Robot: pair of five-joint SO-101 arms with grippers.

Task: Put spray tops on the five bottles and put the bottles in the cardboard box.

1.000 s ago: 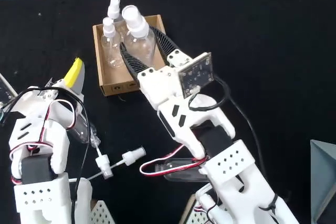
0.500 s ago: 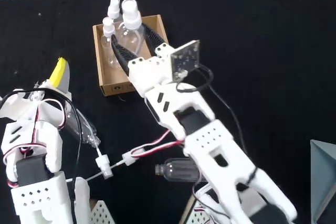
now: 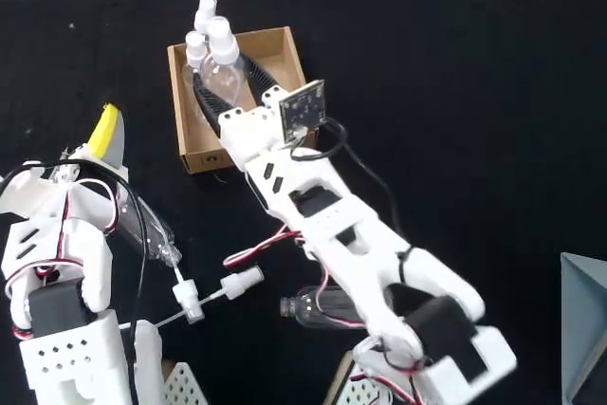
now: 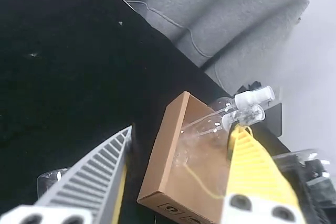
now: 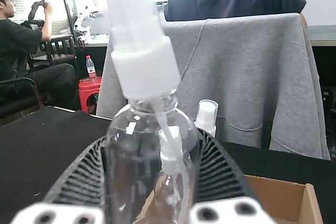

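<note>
— Starting from the left side of the table [image 3: 493, 92]?

— Yes. Can make out the left gripper [image 4: 181, 132] there, fingers spread wide and clasping nothing. Also noting a clear bottle [image 3: 147, 230] lying just beside that arm, neck bare.

— And next along?

— Seeing a loose spray top [image 3: 188, 299] flat on the black surface, with a second spray top [image 3: 243, 281] near it, both trailing thin tubes.

— Then toward the back?

— Looking at the cardboard box [image 3: 213, 154], open side up. Counting two capped bottles standing in its far left corner, one [image 3: 196, 49] in front of the other [image 3: 205, 9].

— And the right gripper [image 3: 226, 82]?

— Clamped around a third bottle [image 5: 142, 171], black fingers on either side of its body. Holding it upright within the box's outline, just beside the other two, with a white spray top [image 5: 139, 51] fitted on its neck. Cannot tell whether the base touches the box floor.

— Anything further right?

— Just a capless bottle [image 3: 308, 307] lying on its side, partly tucked under the right arm, well apart from the box.
</note>
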